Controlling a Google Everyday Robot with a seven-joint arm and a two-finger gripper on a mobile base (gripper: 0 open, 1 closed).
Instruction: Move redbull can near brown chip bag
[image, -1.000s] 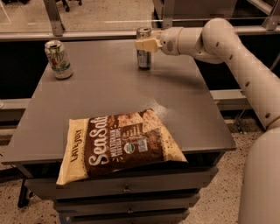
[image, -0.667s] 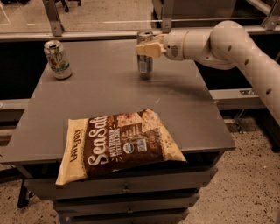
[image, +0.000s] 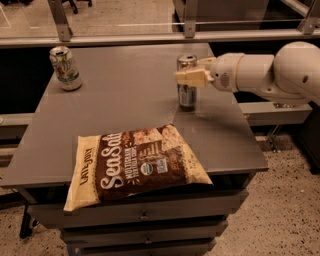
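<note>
my jaws clamp the upper redbull can (image: 187, 95), reaching in from the right | can upright on the counter (image: 125, 105), beyond the brown chip bag (image: 137, 167), apart from it | bag flat at front edge | white-green can (image: 65, 67) far-left corner, well apart | grey counter over drawers (image: 145, 216); speckled floor (image: 285, 215); metal rail (image: 150, 39) behind

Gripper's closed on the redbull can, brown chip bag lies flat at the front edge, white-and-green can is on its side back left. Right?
One thing is off: the camera view shows the white-and-green can standing upright at the back left, not on its side. The rest holds: the gripper is closed on the redbull can, and the brown chip bag lies flat at the front edge.
</note>
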